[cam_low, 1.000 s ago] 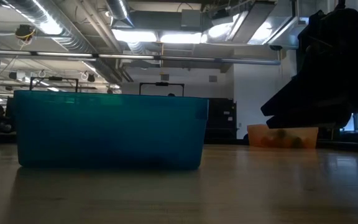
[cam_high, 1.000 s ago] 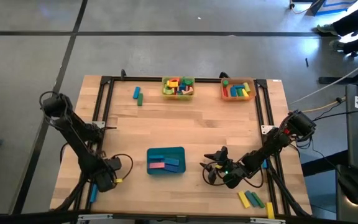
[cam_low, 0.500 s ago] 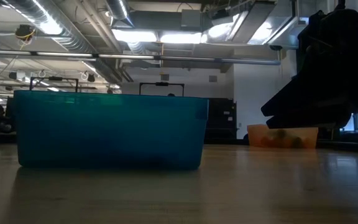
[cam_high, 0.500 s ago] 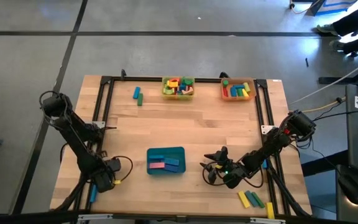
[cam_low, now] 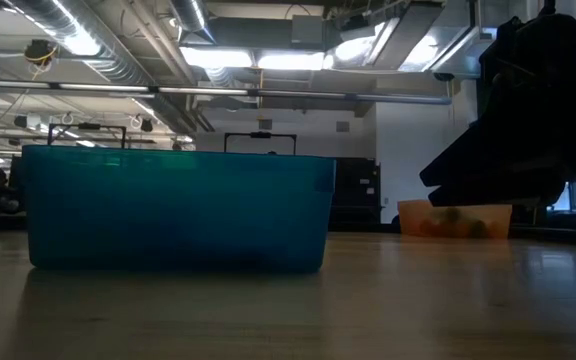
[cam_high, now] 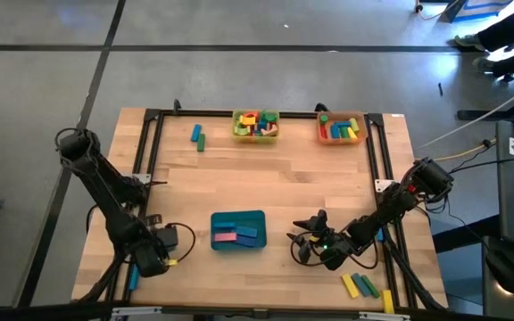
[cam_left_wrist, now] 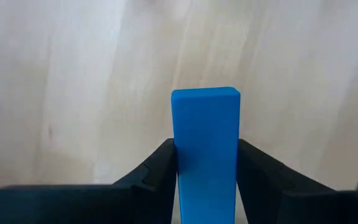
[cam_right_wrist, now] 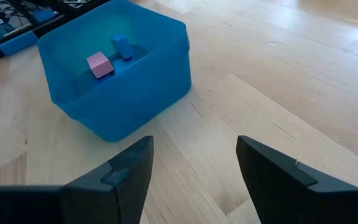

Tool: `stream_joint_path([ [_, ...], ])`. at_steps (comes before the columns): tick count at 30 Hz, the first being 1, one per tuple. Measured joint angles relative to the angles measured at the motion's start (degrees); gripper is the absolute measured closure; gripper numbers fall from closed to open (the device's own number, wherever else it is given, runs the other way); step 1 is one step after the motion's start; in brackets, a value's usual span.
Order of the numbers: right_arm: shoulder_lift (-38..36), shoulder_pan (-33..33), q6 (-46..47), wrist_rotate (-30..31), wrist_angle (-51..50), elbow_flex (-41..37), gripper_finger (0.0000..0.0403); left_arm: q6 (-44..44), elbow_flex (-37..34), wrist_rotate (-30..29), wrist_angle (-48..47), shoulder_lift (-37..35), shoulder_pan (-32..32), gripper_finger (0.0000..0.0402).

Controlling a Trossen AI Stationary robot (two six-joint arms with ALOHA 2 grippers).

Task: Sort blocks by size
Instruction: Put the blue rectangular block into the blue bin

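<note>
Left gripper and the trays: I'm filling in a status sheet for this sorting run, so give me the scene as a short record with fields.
left gripper: shut on blue bar, near table's front left corner
right gripper: open, empty, facing teal tray
teal tray contents: pink block, blue blocks
far trays: yellow tray, orange tray, both holding blocks
loose blocks: pair at back left; several at front right

It was an industrial lab or workshop: exposed ceiling pipes (cam_low: 118, 60) and strip lights (cam_low: 268, 58) hung overhead, a grey concrete floor (cam_high: 239, 80) surrounded the framed wooden tabletop (cam_high: 284, 187).
</note>
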Motion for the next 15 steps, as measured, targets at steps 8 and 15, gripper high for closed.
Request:
stream_joint_path([
  [8, 0.0, 0.0, 0.1, -0.1, 0.1, 0.0, 0.0169, 11.4, 4.6, -14.2, 3.3, -4.3, 5.3, 0.0281],
  [15, 0.0, 0.0, 0.2, -0.1, 0.1, 0.0, 0.0169, 30.2, 4.2, -19.3, 18.9, -3.8, 13.0, 0.0280],
])
